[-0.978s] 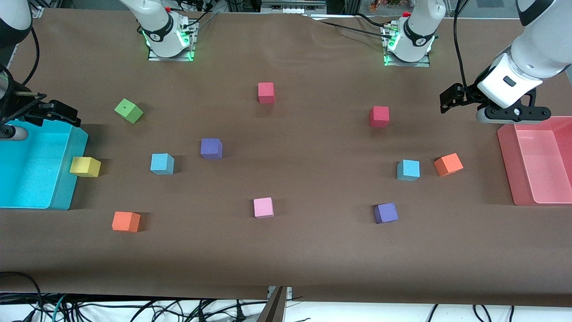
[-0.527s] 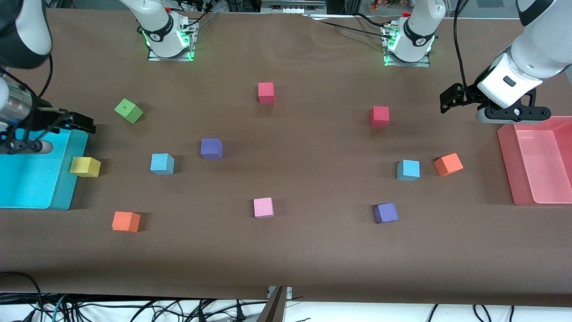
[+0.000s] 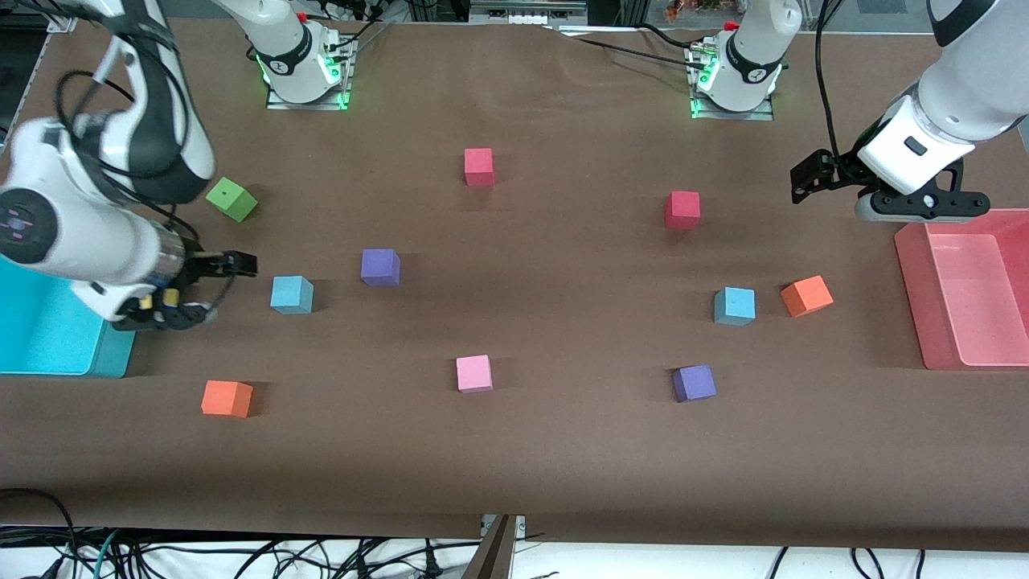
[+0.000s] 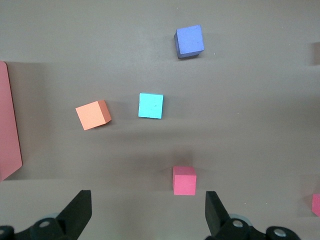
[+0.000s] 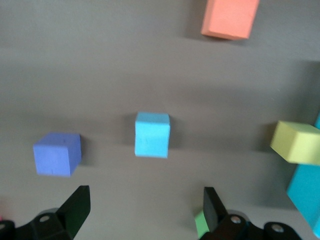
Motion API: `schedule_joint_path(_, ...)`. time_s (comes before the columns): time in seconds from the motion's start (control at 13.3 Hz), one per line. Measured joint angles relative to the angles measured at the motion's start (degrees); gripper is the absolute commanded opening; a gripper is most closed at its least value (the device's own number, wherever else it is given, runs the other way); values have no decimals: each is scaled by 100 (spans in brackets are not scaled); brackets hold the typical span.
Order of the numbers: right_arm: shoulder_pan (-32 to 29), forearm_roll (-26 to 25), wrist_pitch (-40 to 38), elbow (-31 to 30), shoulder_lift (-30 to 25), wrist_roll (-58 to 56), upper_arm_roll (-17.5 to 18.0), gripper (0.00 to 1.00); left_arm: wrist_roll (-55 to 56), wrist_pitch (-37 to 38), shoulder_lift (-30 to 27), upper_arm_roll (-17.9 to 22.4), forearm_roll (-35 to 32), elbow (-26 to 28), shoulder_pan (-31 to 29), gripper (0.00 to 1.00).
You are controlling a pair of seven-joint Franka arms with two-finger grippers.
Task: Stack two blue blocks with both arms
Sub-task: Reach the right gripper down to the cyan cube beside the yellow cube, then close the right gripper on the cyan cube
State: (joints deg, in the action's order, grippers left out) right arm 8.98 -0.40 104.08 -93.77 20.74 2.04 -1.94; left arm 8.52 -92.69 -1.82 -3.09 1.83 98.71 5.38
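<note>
The brown paper-covered table (image 3: 514, 466) carries a cyan tray (image 3: 48, 346) at the right arm's end and a pink tray (image 3: 965, 297) at the left arm's end, both smooth shallow plastic bins. The right arm (image 3: 104, 161) bends low over the table beside the cyan tray, its right gripper (image 3: 213, 281) up in the air with fingers spread wide and nothing between them; one blue block (image 3: 291, 294) lies just beside it, toward the middle of the table. The left arm (image 3: 957, 88) waits above the table near the pink tray, the left gripper (image 3: 808, 183) also spread apart and empty. The other blue block (image 3: 735, 305) sits on the table well apart from that gripper, nearer the front camera, with an orange cube (image 3: 806, 295) just beside it. Both blue blocks are small matte foam cubes with squared edges. A purple cube (image 3: 379, 267) stands near the first blue block, a green cube (image 3: 231, 199) farther back.
</note>
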Motion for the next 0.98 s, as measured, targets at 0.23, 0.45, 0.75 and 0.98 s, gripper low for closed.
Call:
schedule_joint_path(0.23,20,0,915,-613,130,364,-4,100,0,0,0,-1,0,0,0,100)
schedule_joint_path(0.45,18,1,1861,-1364,133,434,-5,100,0,0,0,-3,0,0,0,100)
schedule_joint_path(0.75,18,1,2357,-1853,140,434,-5,100,0,0,0,-12,0,0,1,100)
schedule_joint_path(0.98,18,1,2604,-1978,280,402,-5,100,0,0,0,-102,0,-1,4,100)
